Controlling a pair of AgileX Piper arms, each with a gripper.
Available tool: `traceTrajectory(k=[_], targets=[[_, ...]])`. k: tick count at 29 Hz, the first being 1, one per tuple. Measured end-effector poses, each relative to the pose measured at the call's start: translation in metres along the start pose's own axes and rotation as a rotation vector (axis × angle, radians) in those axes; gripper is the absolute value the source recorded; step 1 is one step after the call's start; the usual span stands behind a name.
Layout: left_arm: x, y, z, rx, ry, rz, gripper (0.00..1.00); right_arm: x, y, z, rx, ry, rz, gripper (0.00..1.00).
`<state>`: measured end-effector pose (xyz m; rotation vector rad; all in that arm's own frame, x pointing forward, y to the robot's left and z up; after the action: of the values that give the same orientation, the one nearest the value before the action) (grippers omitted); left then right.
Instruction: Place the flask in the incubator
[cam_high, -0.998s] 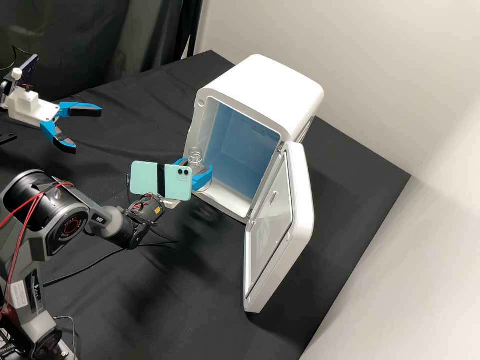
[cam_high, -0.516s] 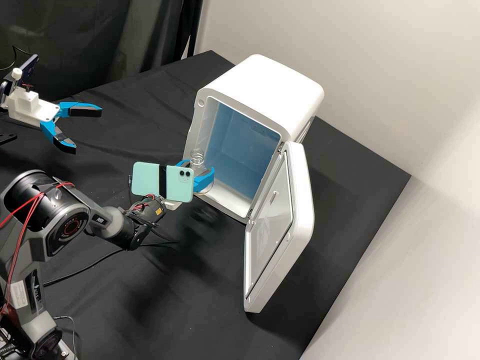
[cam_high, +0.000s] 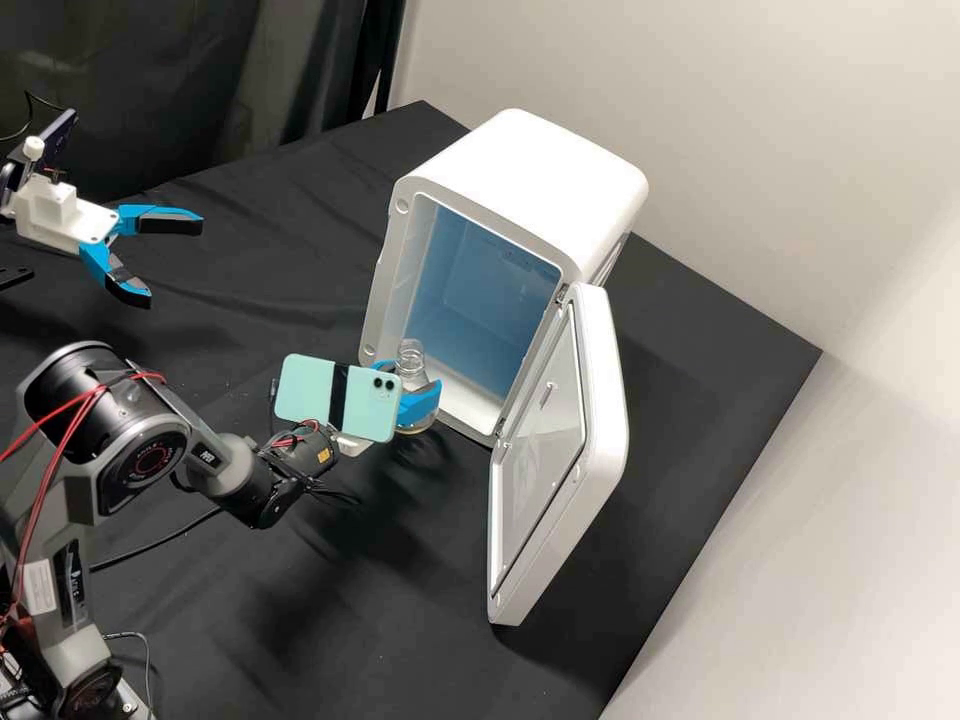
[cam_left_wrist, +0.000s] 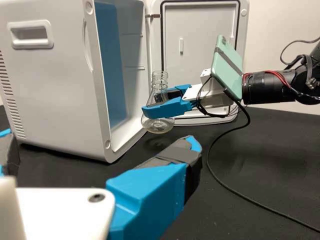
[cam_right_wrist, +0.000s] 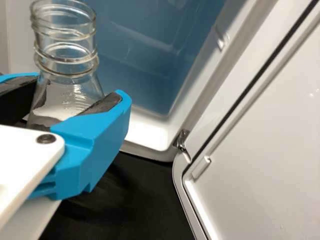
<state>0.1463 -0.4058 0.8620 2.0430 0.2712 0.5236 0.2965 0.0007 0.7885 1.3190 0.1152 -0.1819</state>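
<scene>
My right gripper (cam_high: 415, 400) is pinching the glass flask (cam_high: 413, 368) just under its neck with both blue fingers. I am holding it upright, mouth up, just outside the white incubator (cam_high: 540, 170). It is hanging in front of the bottom lip of the blue opening, a little above the black bench (cam_high: 300, 560). The incubator door (cam_high: 565, 450) is standing wide open beside the flask. My right arm is stretching out low and almost flat, carrying a mint-green phone (cam_high: 335, 385) on its wrist. My left gripper (cam_high: 172, 258) is hovering well apart over the bench, spreading its 2 fingers wide and pointing toward the incubator.
</scene>
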Motion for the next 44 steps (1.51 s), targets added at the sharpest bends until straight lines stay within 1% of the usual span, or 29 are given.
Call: traceTrajectory(k=[3, 6, 13, 17, 19, 25, 31, 33, 34, 39, 40, 42, 44], targets=[[0.000, -0.0010, 0.000, 0.000, 0.001, -0.011, 1.00, 0.000, 0.000, 0.002, 0.002, -0.008, -0.002, 0.00], [0.000, -0.0026, 0.000, 0.000, 0.001, -0.029, 1.00, 0.003, 0.002, 0.006, 0.004, -0.018, 0.006, 0.00], [-0.001, -0.0017, 0.000, -0.001, 0.000, -0.023, 1.00, 0.007, 0.007, 0.015, 0.009, -0.043, 0.023, 0.00], [-0.001, -0.0011, 0.000, -0.002, -0.001, -0.019, 1.00, 0.007, 0.008, 0.017, 0.011, -0.052, 0.030, 0.00], [-0.001, -0.0011, 0.000, -0.002, -0.001, -0.019, 1.00, 0.009, 0.012, 0.018, 0.011, -0.053, 0.042, 0.00], [-0.001, -0.0011, 0.000, -0.002, -0.001, -0.019, 1.00, 0.016, 0.021, 0.015, 0.006, -0.038, 0.074, 0.00], [-0.001, -0.0011, 0.000, -0.002, -0.001, -0.019, 1.00, 0.023, 0.030, 0.015, 0.027, -0.048, 0.121, 0.00], [-0.001, -0.0011, 0.000, -0.002, -0.001, -0.019, 1.00, 0.026, 0.030, 0.016, 0.030, -0.050, 0.123, 0.00], [-0.001, -0.0011, 0.000, -0.002, -0.001, -0.019, 1.00, 0.028, 0.030, 0.017, 0.037, -0.050, 0.126, 0.00], [-0.001, -0.0011, 0.000, -0.002, -0.001, -0.019, 1.00, 0.034, 0.028, 0.019, 0.147, -0.047, 0.123, 0.00], [-0.001, -0.0011, 0.000, -0.002, -0.001, -0.019, 1.00, 0.035, 0.028, 0.020, 0.163, -0.047, 0.122, 0.00], [-0.001, -0.0011, 0.000, -0.002, -0.001, -0.019, 1.00, 0.035, 0.028, 0.020, 0.205, -0.044, 0.123, 0.00], [-0.001, -0.0011, 0.000, -0.002, -0.001, -0.019, 1.00, 0.035, 0.028, 0.020, 0.234, -0.041, 0.122, 0.00]])
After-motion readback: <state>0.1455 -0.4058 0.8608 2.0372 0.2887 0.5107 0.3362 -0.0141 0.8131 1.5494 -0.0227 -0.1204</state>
